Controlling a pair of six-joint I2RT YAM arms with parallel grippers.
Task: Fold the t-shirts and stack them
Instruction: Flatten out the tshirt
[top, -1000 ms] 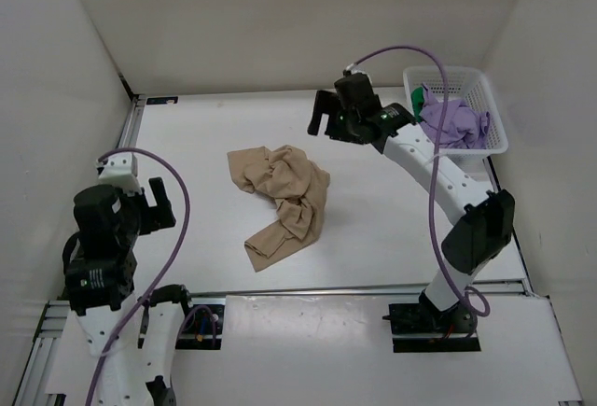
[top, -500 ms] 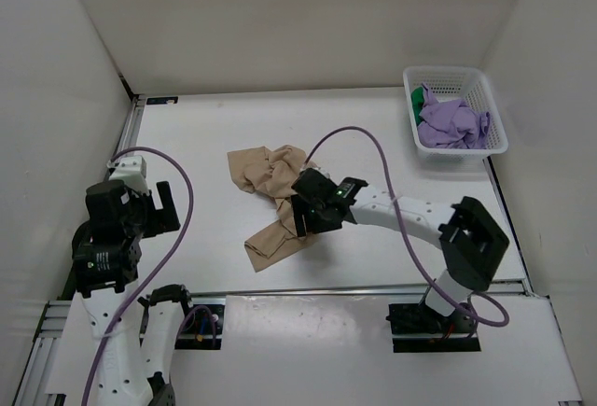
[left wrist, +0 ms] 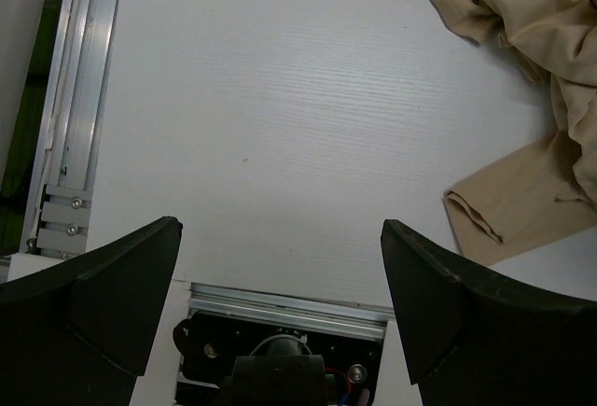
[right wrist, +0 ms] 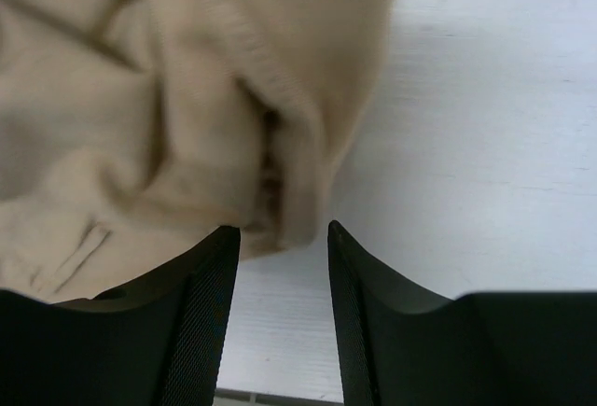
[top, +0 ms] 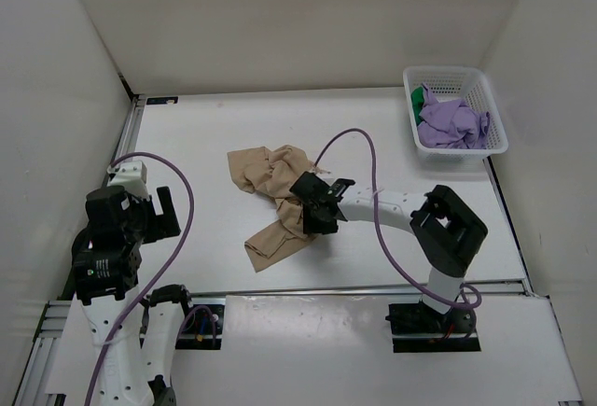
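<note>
View, top external: tan t-shirt (top: 278,203) crumpled mid-desk (top: 205,145); purple t-shirt (top: 452,124) and green t-shirt (top: 416,100) bunched in white basket (top: 497,147), far right corner. Right jaws down at tan t-shirt's right edge.
View, left wrist: left jaws released, above bare desk, tan t-shirt apart.
View, right wrist: right jaws part-closed astride 1 fold; grip cannot be told.

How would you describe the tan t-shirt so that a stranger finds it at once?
Look at the white table. Near its middle lies the tan t-shirt, crumpled, with the right end effector at its edge. Unlike the purple shirt and green shirt, it is outside the white basket.
</note>
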